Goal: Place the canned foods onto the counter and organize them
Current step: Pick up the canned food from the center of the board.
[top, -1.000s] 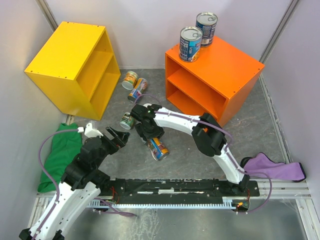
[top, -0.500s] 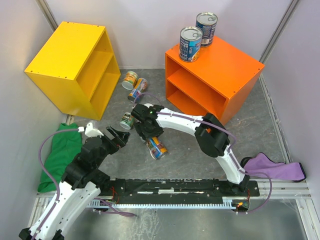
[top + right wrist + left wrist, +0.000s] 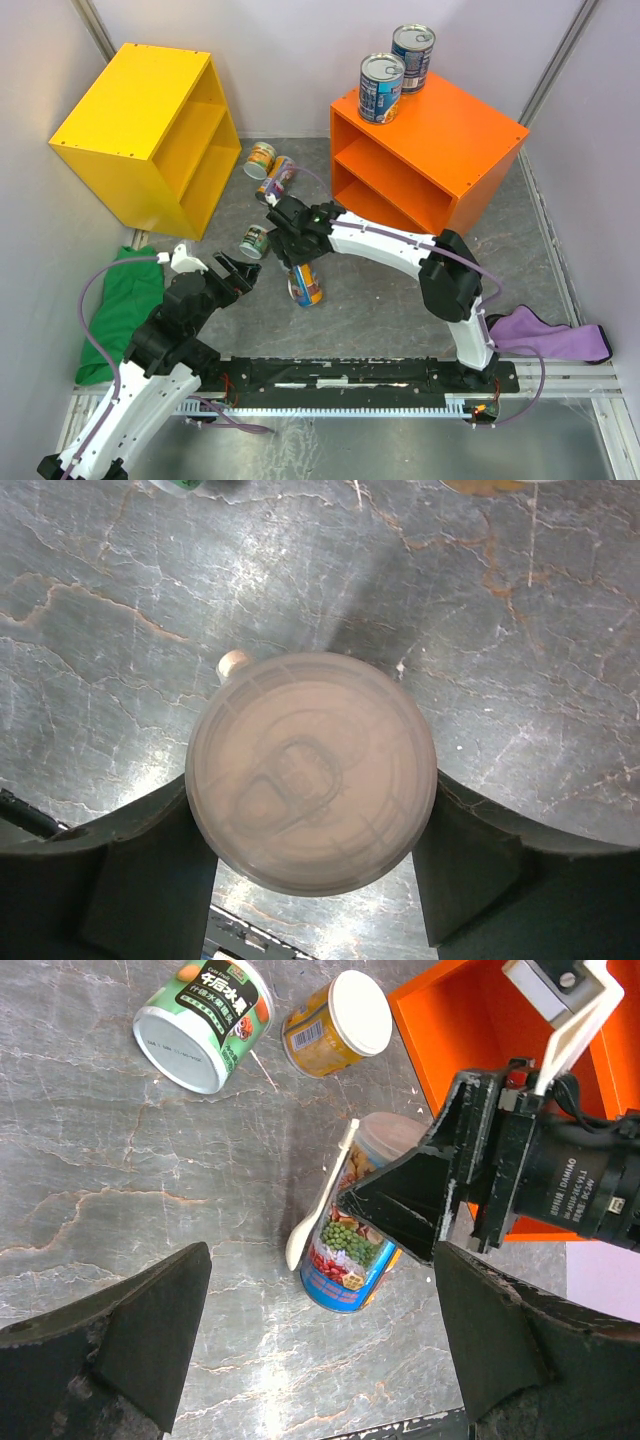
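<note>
**Right gripper: one can, clamped**

We record the right gripper [image 3: 312, 810] closed on both sides of a pale-lidded can [image 3: 310, 750], lid up, over the grey floor [image 3: 520, 600]. The left gripper [image 3: 320, 1360] gapes wide. Two blue tins [image 3: 381, 88] stand on the orange counter [image 3: 460, 125].

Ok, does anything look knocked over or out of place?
Yes: the green-labelled can and the yellow can lie on their sides on the floor. Oddly, a white spoon sits against the can held by the right hand.

Top camera: high, rear, looking down over whole scene. Wrist cameras: close, downward. All share colourful can [image 3: 306, 283].
</note>
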`<state>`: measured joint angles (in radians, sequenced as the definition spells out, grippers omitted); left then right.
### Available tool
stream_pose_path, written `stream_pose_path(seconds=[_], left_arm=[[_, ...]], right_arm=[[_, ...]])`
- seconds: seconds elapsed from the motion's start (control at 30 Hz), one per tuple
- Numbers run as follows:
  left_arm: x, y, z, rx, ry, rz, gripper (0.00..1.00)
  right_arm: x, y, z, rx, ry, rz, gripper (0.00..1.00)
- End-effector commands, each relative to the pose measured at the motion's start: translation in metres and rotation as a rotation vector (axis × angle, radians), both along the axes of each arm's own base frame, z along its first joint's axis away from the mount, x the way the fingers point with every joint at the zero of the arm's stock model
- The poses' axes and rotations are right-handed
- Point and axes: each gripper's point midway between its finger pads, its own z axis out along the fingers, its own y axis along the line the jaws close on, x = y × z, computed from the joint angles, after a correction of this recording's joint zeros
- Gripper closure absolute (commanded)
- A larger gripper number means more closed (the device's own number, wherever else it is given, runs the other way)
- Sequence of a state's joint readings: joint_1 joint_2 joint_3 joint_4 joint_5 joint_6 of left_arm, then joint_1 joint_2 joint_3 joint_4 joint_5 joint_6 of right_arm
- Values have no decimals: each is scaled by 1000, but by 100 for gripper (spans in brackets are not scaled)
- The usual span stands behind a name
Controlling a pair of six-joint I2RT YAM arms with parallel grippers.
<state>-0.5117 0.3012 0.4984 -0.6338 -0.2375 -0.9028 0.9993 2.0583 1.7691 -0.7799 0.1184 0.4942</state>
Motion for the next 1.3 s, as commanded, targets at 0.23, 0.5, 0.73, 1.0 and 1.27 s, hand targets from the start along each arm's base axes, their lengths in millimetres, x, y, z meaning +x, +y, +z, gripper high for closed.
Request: stream_pose_path(seconds=[0.23,0.5,0.73,1.0,1.27], left_arm=[[6,0,14,-37,-47,21,2],[8,-4,11,-48,-42,16,2],[9,-6,9,-45,-32,9,2],[8,-7,6,-30,-16,-4,2],[9,-9,3,-18,-9,-20,2]], right_arm=[[12,-19,56,170,-211,-74,53],[13,-39,71,244,-351,-120,53],[10,-44,87,265,-525,-136,52],[1,-51,85,269,-620,-184,52],[-14,-60,65,238,-609,-218,45]])
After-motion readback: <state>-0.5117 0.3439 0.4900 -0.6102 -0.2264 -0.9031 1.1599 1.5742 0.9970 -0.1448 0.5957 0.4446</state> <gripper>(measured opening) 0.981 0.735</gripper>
